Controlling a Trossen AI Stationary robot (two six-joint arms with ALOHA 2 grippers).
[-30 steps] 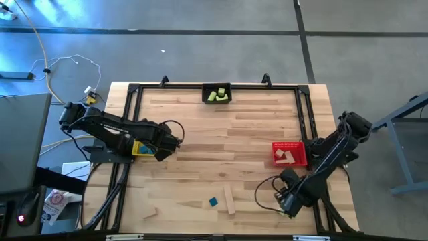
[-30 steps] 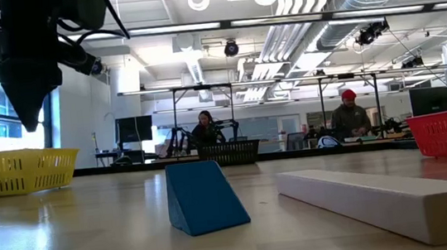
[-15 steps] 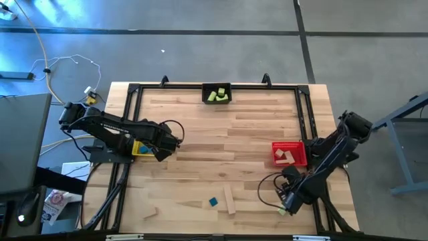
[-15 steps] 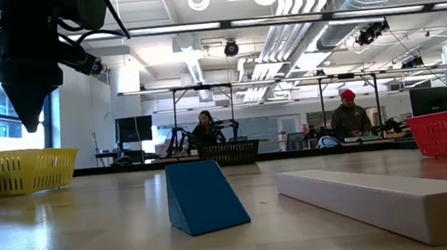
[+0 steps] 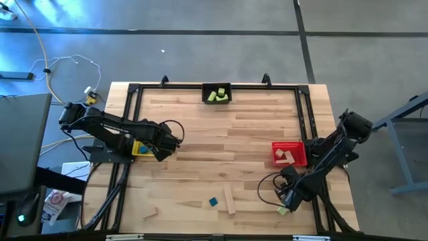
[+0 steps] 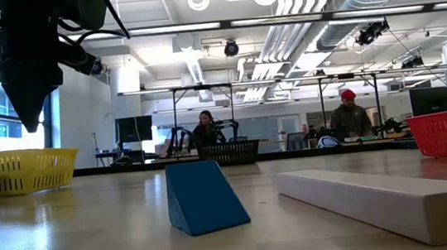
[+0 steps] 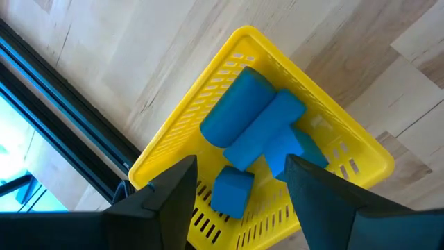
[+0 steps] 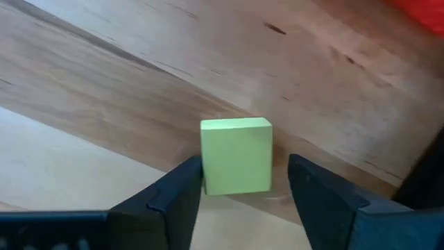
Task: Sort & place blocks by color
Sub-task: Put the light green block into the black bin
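Observation:
My right gripper [image 8: 241, 173] is open and low over the table's near right corner [image 5: 286, 201]. A lime green cube [image 8: 236, 155] rests on the table between its two fingers, also visible as the cube [image 5: 283, 211] from above. My left gripper [image 7: 239, 198] is open and hovers above the yellow bin [image 7: 208, 132], which holds several blue blocks [image 7: 253, 128]. A blue wedge [image 5: 213, 201], a plain wood bar [image 5: 229, 199] and a small wood piece [image 5: 150, 213] lie near the table's near edge.
A black bin [image 5: 217, 94] with lime green blocks sits at the far edge. A red bin [image 5: 289, 153] with plain wood pieces stands right of centre, just beyond my right gripper. A black frame [image 5: 130, 107] runs along the table's sides. People sit at desks in the room behind.
My right arm has come down toward the table at the near right corner. In the high view the lime green cube now shows beside the gripper. My left arm has kept still over the yellow bin.

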